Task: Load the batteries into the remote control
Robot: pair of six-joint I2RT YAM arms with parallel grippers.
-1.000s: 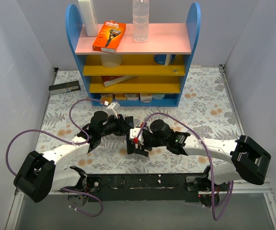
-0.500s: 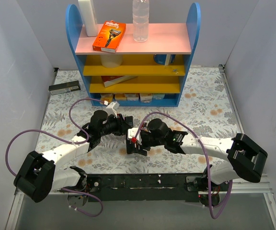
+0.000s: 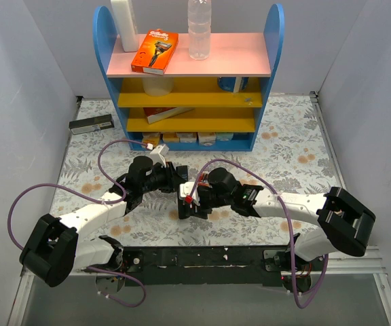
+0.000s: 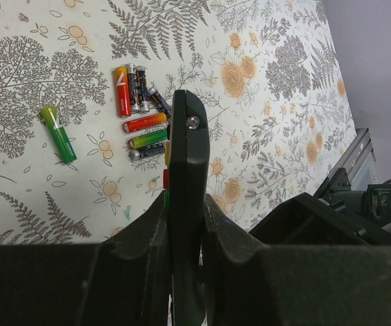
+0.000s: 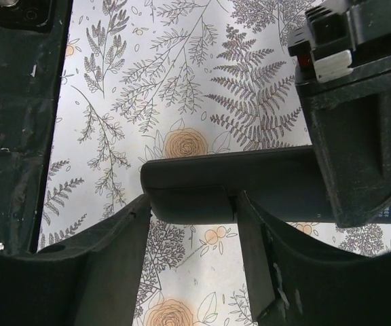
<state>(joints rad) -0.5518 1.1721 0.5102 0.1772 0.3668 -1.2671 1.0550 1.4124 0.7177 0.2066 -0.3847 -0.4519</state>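
Observation:
In the left wrist view my left gripper (image 4: 185, 204) is shut on the slim black remote control (image 4: 186, 156), held edge-on above the table. Below it lie the batteries: a cluster of red, green and dark ones (image 4: 140, 112) and a single green one (image 4: 58, 134) apart to the left. In the right wrist view my right gripper (image 5: 192, 204) has its fingertips against both sides of the remote's end section (image 5: 192, 190), where a seam shows. In the top view both grippers meet at the remote (image 3: 185, 198) near the table's front middle, and the batteries are partly hidden.
A blue shelf unit (image 3: 189, 95) stands at the back with an orange box (image 3: 155, 51) and a clear bottle (image 3: 199, 27) on top. A dark oblong box with a pale label (image 3: 91, 124) lies at the far left. Purple cables loop over both arms.
My right gripper has shifted slightly left, closer onto the remote's end. My left gripper has held the remote still.

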